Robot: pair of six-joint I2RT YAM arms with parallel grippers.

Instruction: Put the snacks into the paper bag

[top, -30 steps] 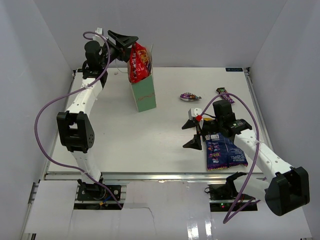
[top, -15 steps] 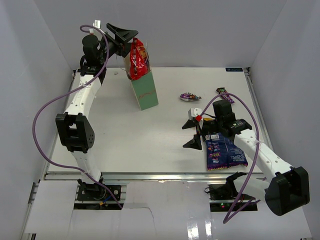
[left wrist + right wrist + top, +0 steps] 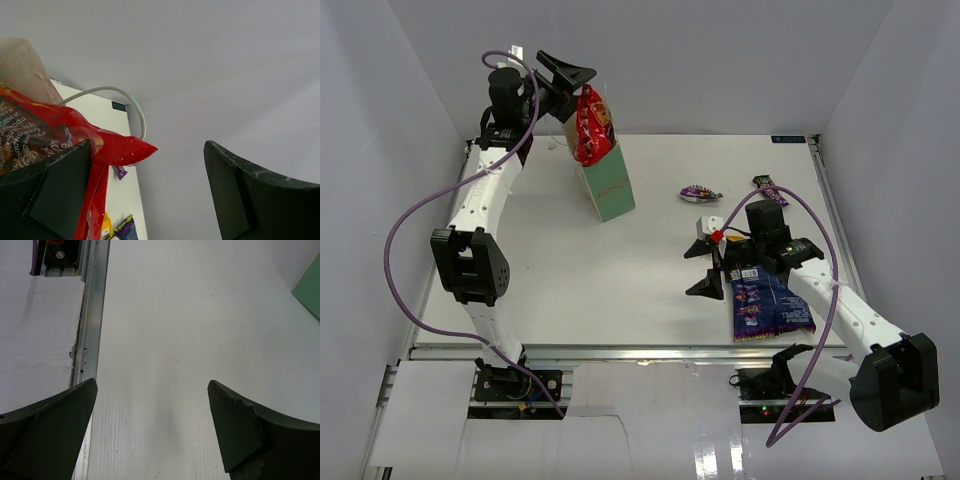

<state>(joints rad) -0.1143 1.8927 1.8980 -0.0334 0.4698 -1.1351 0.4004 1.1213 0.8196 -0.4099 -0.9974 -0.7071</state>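
1. The step in hand looked like dropping the red bag (image 3: 592, 125) into the paper bag (image 3: 610, 188).
2. The paper bag stood at the back left of the bench (image 3: 620, 290) and leaned a little. The red bag sat in its mouth, with most of it sticking out of the top.
3. The left hand (image 3: 570, 85) was high up beside the red bag. Its fingers were spread wide. The red bag lay against one finger, but nothing was pinched.
4. The right hand (image 3: 703, 270) was well above the bench, just beside the blue-purple bag (image 3: 768, 305). Its fingers were wide apart too, with only bare bench between them.
5. I think the next move called for care. The left hand had to lift away without catching the thin handle (image 3: 125, 97). The red bag might need a push down to make room.
6. After that, the blue-purple bag seemed the easy one to grab, since the right hand was so near it.
7. Counted: one paper bag, one red bag, one blue-purple bag, one small purple candy (image 3: 700, 192) and one dark bar (image 3: 770, 188).
8. The candy and the bar lay on the bench, well apart from the paper bag.
9. I could not find the yellow packs for sure.
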